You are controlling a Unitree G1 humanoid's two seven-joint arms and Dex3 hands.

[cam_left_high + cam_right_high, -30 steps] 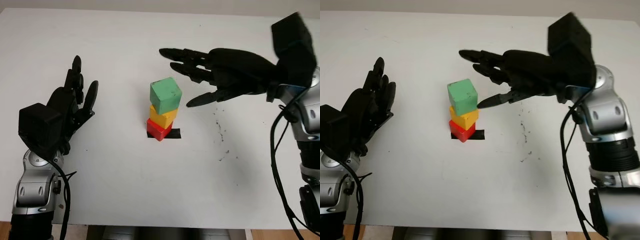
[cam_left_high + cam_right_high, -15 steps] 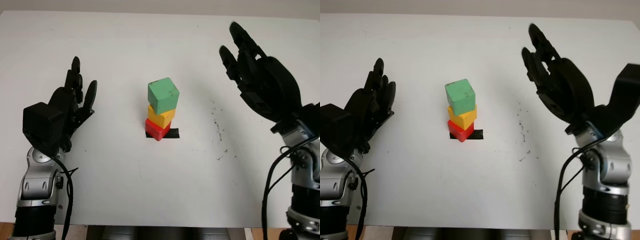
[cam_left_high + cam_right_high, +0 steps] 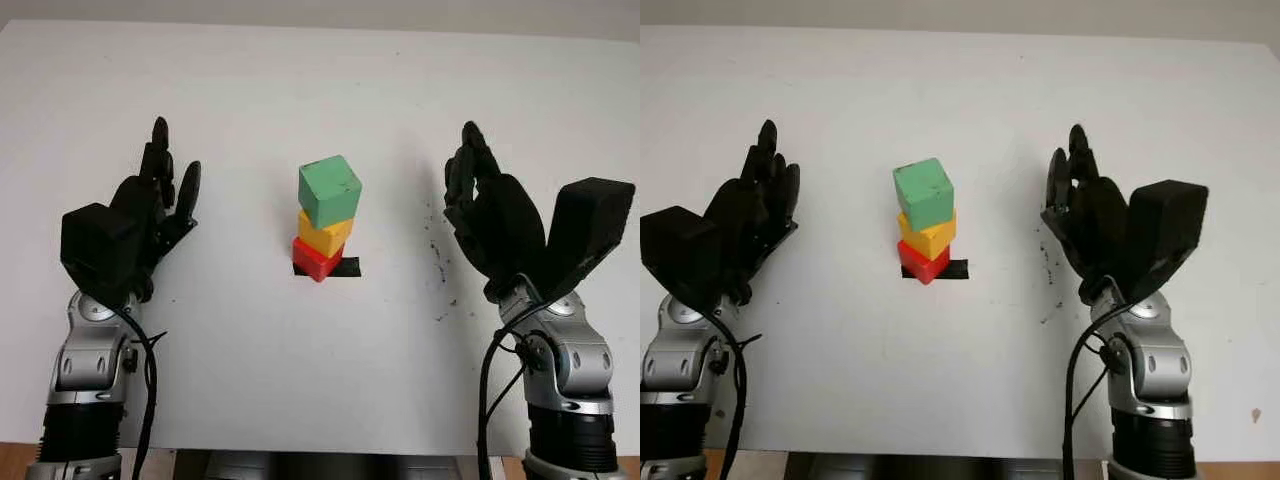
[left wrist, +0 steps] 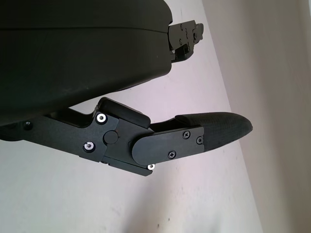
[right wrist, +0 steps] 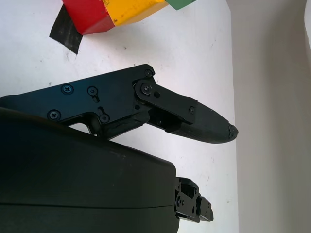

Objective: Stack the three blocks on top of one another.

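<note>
Left hand (image 3: pixel 150 215) open; right hand (image 3: pixel 490 220) open | green block (image 3: pixel 330 190) tops stack

right robot hand (image 3: pixel 490 215) drawn back from the stack, lowered

both robot hands open: left robot hand (image 3: pixel 150 215), right robot hand (image 3: pixel 490 220)

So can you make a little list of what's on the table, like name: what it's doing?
green block: top of the stack
yellow block: middle
red block: bottom, on the black tape mark
left hand: open, left of the stack, apart from it
right hand: open, right of the stack, apart from it
table: white
</note>
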